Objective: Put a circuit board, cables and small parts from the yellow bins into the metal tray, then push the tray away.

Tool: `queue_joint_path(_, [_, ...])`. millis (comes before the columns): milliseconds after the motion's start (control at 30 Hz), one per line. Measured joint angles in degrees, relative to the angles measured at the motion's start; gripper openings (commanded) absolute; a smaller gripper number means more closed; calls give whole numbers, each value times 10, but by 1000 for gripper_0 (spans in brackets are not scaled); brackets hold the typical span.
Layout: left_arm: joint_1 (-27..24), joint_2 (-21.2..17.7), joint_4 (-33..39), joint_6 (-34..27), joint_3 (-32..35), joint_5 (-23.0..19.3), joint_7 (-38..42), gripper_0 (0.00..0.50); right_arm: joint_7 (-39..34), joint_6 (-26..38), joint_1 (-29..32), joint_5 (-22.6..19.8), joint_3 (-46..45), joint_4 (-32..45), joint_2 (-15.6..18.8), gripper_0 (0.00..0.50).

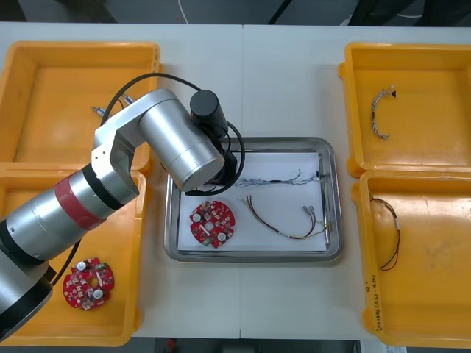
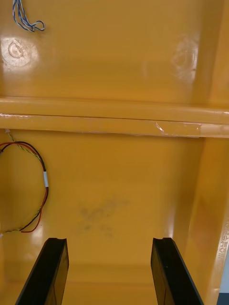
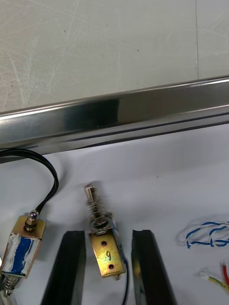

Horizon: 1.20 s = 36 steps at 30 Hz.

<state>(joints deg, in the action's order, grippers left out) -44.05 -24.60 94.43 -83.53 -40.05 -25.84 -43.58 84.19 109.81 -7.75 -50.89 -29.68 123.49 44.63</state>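
The bins (image 1: 81,55) are yellow and the counter (image 1: 243,66) is pale grey. The tray (image 1: 250,255) has a silver rim and is white inside. Both circuit boards (image 1: 213,223) (image 1: 88,283) are red. One cable (image 3: 210,232) twists blue and white. The small metal part (image 3: 107,252) is brass-gold, and its neighbour (image 3: 21,250) is wrapped in blue and white.

The left arm (image 1: 176,147) hangs over the metal tray's (image 1: 254,257) far-left corner, blocking it. There the left tool (image 3: 109,234) has a small metal part (image 3: 107,255) loose between its open fingers, a second part (image 3: 24,248) just beside. A circuit board (image 1: 213,223) takes the near left, cables (image 1: 283,179) the right. The tabletop (image 1: 250,81) beyond the far rim lies free.
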Motion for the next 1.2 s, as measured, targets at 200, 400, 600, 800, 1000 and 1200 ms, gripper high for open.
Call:
queue_joint_path(200, [0,0,0,0,0,0,3,500,-11,0,7,6,0,5,-6,500])
queue_joint_path(400, [0,0,11,-20,1,0,3,500,-11,0,13,21,0,27,-12,500])
queue_joint_path(600, [0,0,64,-86,28,-1,3,500,-13,0,16,21,0,30,-17,500])
queue_joint_path(800, [0,-4,104,-141,82,-22,3,500,-13,0,16,21,0,31,-17,500])
queue_joint_path(1000, [0,-21,127,-191,147,-53,3,500,-13,0,16,10,1,46,-15,500])
queue_joint_path(1200, [0,-41,131,-231,213,-73,1,500,-13,0,12,-56,25,58,12,500])
